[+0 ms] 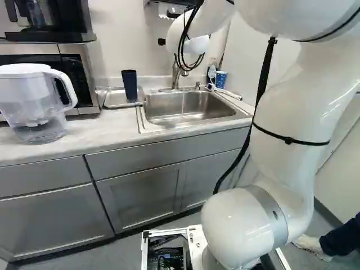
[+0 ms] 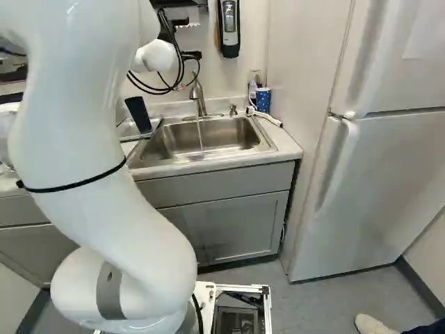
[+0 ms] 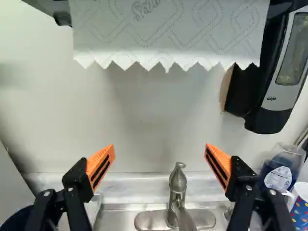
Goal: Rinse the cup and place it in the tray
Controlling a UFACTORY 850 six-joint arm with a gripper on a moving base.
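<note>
Gripper (image 3: 159,147) wide open, faucet (image 3: 177,185) ahead between its fingers, water (image 2: 200,136) running, so probably that's next; dark cup (image 1: 129,84) upright on tray (image 1: 114,99), off left.

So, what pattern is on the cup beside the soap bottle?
Coloured dots on blue; the wrist view shows the cup best.

Room lies over sink (image 2: 229,132), but faucet (image 2: 199,99) blocks behind.

navy cup (image 1: 129,85), dotted blue cup (image 3: 300,212), grey cabinets (image 1: 140,194)
</note>
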